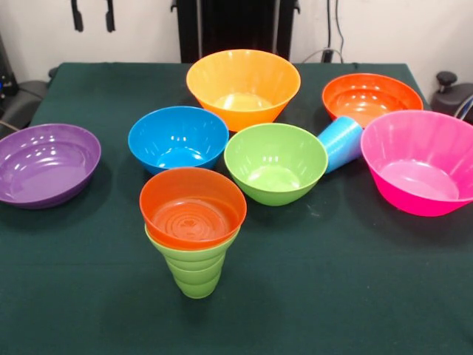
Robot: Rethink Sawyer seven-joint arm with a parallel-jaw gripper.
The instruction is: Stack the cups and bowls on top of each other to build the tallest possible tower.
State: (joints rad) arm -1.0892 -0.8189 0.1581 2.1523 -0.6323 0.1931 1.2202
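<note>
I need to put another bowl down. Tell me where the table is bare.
Bare cloth runs along the near edge, both sides of the green cup, and between it and the purple bowl. Crowded: blue bowl, green bowl, blue cup, pink bowl.

Open green tablecloth (347, 296) stretched across the near side of the table, broken only by a small orange plastic bowl (193, 207) seated on an upright lime green stepped cup (195, 270). Behind it, a blue bowl (178, 138), a green bowl (275, 162), a tilted light blue cup (341, 142) and a pink bowl (418, 161) crowded together, leaving narrow gaps. A purple bowl (46, 163) stood apart at one edge, with bare cloth between it and the blue bowl.
</note>
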